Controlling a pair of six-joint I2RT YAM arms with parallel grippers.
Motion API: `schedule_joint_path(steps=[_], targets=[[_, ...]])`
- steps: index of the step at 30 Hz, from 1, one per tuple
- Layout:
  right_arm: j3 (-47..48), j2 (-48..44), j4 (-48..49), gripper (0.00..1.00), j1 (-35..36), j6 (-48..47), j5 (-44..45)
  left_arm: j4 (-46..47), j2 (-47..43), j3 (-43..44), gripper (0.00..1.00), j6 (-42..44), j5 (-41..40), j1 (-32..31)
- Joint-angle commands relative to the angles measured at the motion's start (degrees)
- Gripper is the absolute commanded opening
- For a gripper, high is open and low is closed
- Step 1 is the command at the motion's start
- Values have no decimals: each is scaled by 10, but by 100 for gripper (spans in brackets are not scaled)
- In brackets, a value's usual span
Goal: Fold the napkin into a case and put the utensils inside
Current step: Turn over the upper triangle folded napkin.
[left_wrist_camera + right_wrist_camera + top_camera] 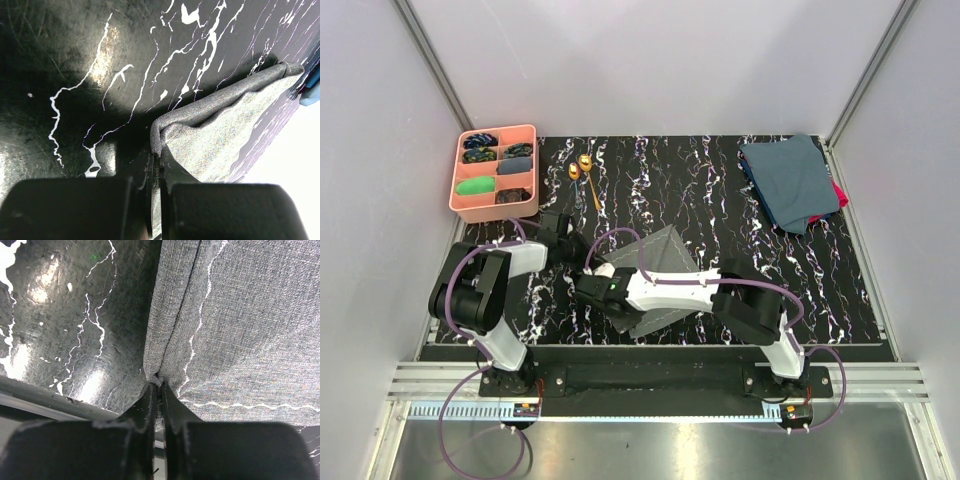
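The grey napkin (665, 255) lies partly folded on the black marbled table, between the two arms. In the left wrist view my left gripper (159, 160) is shut on a folded corner of the napkin (220, 140). From above, that gripper (578, 250) sits at the cloth's left corner. My right gripper (160, 387) is shut on a doubled edge of the napkin (240, 330), near the table's front edge. In the top view it (588, 290) reaches across to the cloth's near-left side. Two gold utensils (582, 170) lie apart from the cloth at the back left.
A pink compartment tray (525, 131) holding small items stands at the back left, next to the utensils. Dark blue-teal cloths (790, 180) are stacked at the back right. The right arm's white link (670, 292) lies over the napkin's near part.
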Motion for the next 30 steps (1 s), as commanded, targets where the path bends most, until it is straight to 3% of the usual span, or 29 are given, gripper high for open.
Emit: schedule_joint_path(steps=[1, 7, 14, 18, 25, 29, 30], targets=[[-24, 22, -3, 0, 7, 1, 33, 25, -10, -4, 0, -2, 0, -1], [-17, -58, 19, 0, 7, -6, 22, -4, -53, 18, 0, -2, 20, 0], [19, -115, 126, 0, 7, -13, -95, -114, -198, 60, 0, 3, 8, 37], [94, -88, 162, 0, 7, -21, -158, -221, -281, 103, 0, 32, -7, 119], [202, -48, 311, 0, 7, 25, -384, -364, -403, 215, 0, 112, -36, 265], [156, -64, 421, 0, 4, 60, -454, -401, -403, 302, 0, 155, -68, 267], [99, -86, 470, 0, -1, 67, -456, -402, -398, 307, 0, 157, -74, 266]])
